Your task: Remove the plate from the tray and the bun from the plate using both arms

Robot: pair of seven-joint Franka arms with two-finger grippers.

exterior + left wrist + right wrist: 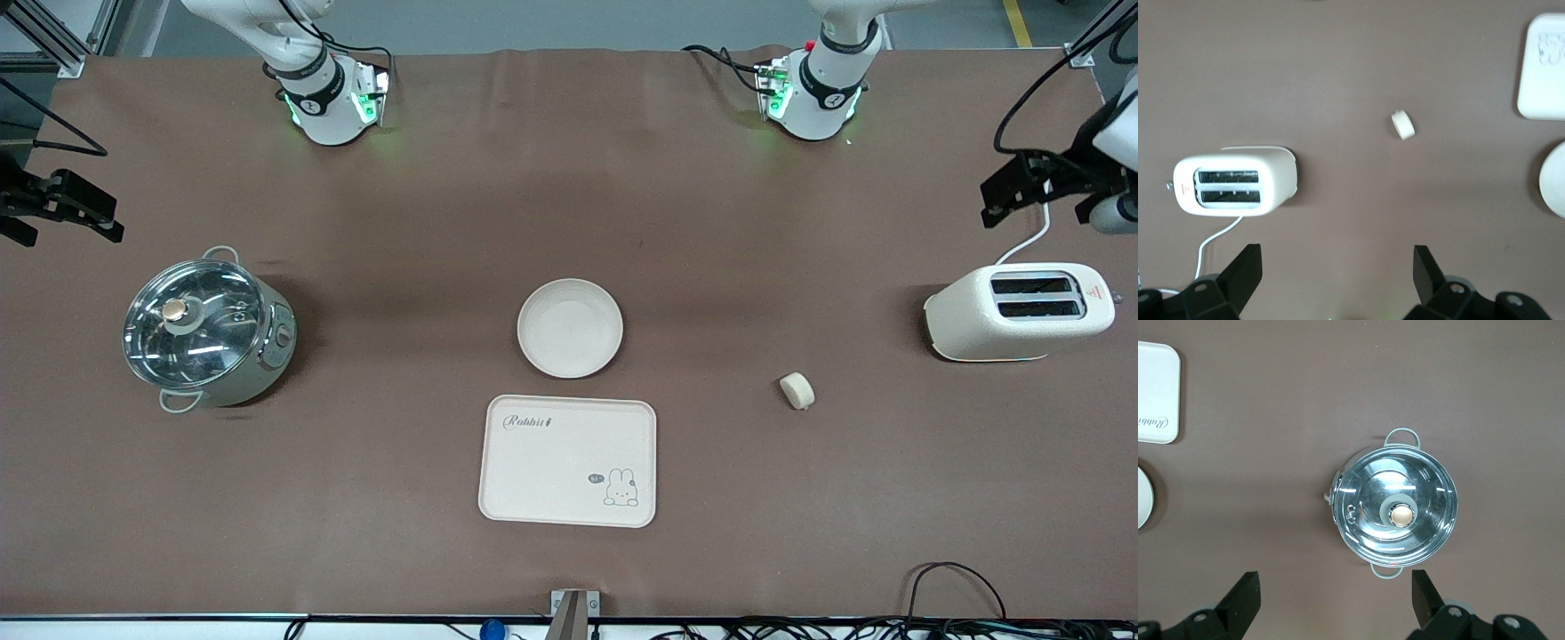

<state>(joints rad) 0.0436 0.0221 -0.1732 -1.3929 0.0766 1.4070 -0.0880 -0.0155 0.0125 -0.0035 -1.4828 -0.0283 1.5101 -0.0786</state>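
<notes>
Even overhead light, soft shadows beside the pot (209, 333) and toaster (1018, 313), glare on the pot's lid, slight wrist-view blur

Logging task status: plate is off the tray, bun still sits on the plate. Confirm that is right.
Not quite. The plate is off the tray, but the bun lies on the bare table toward the left arm's end, apart from the plate. The front view shows it.

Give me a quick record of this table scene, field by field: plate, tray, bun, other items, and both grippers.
plate: empty, on the table, off the tray
tray: empty, nearer the front camera than the plate
bun: on the table, toward the left arm's end
pot: lidded, at the right arm's end
toaster: at the left arm's end
left gripper: open, empty, above the toaster area
right gripper: open, empty, above the pot
</notes>
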